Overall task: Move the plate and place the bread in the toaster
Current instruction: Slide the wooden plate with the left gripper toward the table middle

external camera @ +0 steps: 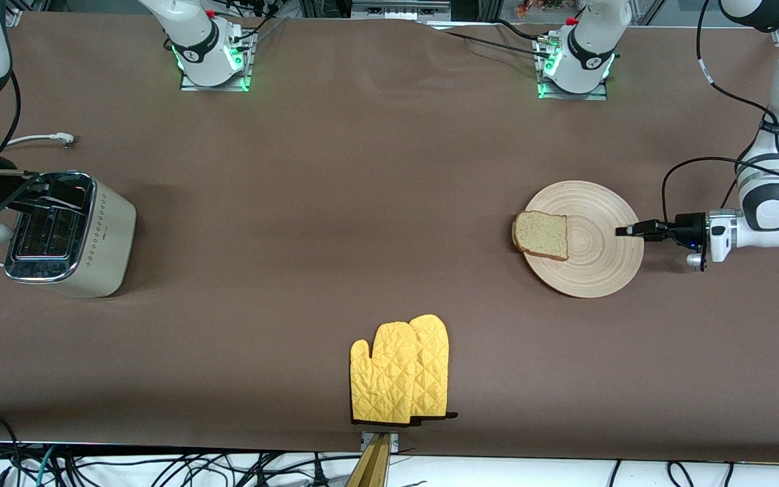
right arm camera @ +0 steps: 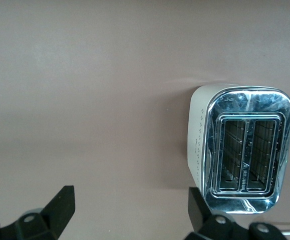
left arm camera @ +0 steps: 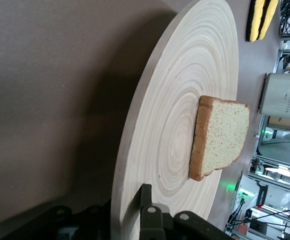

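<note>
The round wooden plate (external camera: 599, 267) lies toward the left arm's end of the table. The bread (external camera: 542, 235) slice rests flat on it, at the rim toward the right arm's end. My left gripper (external camera: 623, 231) reaches in at a slant and is shut on the plate's rim. In the left wrist view one finger (left arm camera: 146, 200) lies on top of the plate (left arm camera: 185, 75) while the other is hidden under it, with the bread (left arm camera: 220, 137) further in. The cream toaster (external camera: 72, 233) stands at the right arm's end. My right gripper (right arm camera: 129, 210) hangs open beside the toaster (right arm camera: 240, 145), holding nothing.
A pair of yellow oven mitts (external camera: 399, 372) lies near the table's front edge, midway along. The toaster's white cord and plug (external camera: 58, 138) lie on the brown cloth farther from the front camera than the toaster. Both toaster slots stand empty.
</note>
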